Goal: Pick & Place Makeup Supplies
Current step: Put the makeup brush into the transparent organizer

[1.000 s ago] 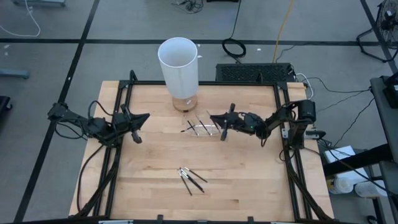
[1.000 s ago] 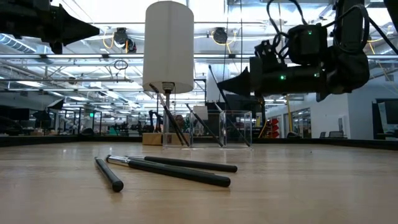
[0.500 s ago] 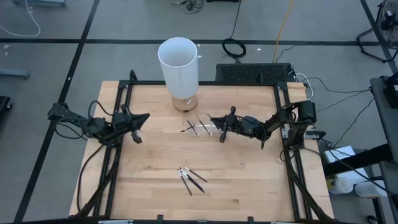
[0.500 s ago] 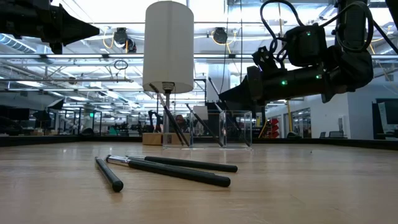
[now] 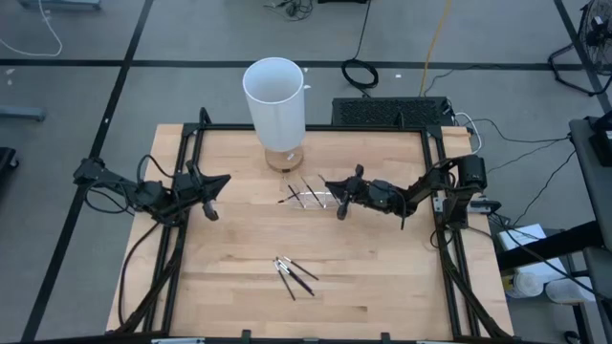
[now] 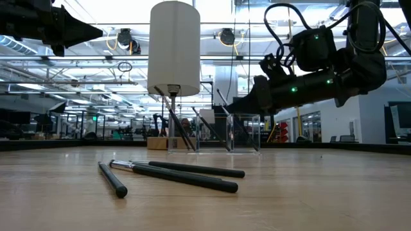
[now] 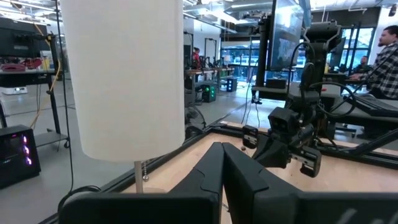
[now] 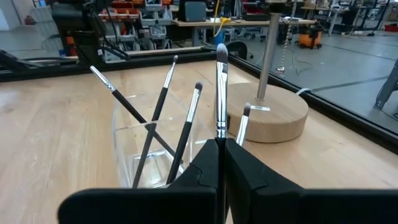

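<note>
Moved: the right gripper (image 5: pixel 328 182) has dipped lower toward the clear holder (image 6: pixel 243 133) than a second ago, its forearm tilting down; the left arm has not stirred

Right claw: clenched on one makeup brush (image 8: pixel 220 93), which stands upright between the closed fingers, bristles up, right over the holder's rim

Left claw: the left gripper (image 5: pixel 225 179) is clenched on nothing, parked above the table's left side, well apart from the work

Already placed: four brushes (image 8: pixel 160 109) lean inside the holder, handles down, tips fanned out; the holder sits just beside the wooden foot (image 8: pixel 277 112) of the tall white cylinder (image 5: pixel 275 98)

Still to go: three brushes (image 5: pixel 295 275) lie loose in a small crossed bunch on the table (image 5: pixel 382 277) nearer the front edge, well apart from the holder; the low view shows them flat on the wood

Progress: by my reckoning past halfway, four in, one being delivered, three waiting

Step in hand: likely lowering the held brush into the holder and letting go
</note>
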`<state>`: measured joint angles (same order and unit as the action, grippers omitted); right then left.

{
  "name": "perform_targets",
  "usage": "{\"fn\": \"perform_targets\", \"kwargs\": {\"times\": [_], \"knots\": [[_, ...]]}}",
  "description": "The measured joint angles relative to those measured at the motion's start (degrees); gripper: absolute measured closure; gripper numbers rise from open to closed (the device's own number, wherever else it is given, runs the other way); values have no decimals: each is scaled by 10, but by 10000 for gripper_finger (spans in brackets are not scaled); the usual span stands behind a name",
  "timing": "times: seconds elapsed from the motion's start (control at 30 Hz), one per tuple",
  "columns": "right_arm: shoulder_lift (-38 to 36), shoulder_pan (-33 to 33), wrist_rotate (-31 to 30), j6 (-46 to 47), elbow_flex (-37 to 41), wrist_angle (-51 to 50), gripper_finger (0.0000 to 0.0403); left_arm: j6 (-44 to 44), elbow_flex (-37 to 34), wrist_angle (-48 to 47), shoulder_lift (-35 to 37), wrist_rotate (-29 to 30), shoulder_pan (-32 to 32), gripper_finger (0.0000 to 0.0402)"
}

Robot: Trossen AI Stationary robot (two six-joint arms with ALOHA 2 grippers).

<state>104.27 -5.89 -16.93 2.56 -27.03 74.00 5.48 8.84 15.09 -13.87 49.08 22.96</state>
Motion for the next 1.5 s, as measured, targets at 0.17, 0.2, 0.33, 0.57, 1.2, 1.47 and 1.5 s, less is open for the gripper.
{"fn": "perform_targets", "kwargs": {"times": [0.17,0.2,0.33,0.57,1.2,1.47,1.5], "knots": [[0,0,2,19,0,-1,402,0,0,0,0,0,0,392],[0,0,2,22,0,-1,400,0,0,0,0,0,0,391],[0,0,2,33,0,-1,382,0,0,0,0,0,0,392],[0,0,4,39,0,-2,354,-7,0,0,0,0,0,392],[-266,32,7,-111,0,-159,339,-25,0,-24,0,-16,0,392],[-539,87,22,-126,15,-498,398,-69,0,-65,0,-104,0,392],[-554,94,21,-120,28,-497,400,-69,0,-64,0,-108,0,392]]}}
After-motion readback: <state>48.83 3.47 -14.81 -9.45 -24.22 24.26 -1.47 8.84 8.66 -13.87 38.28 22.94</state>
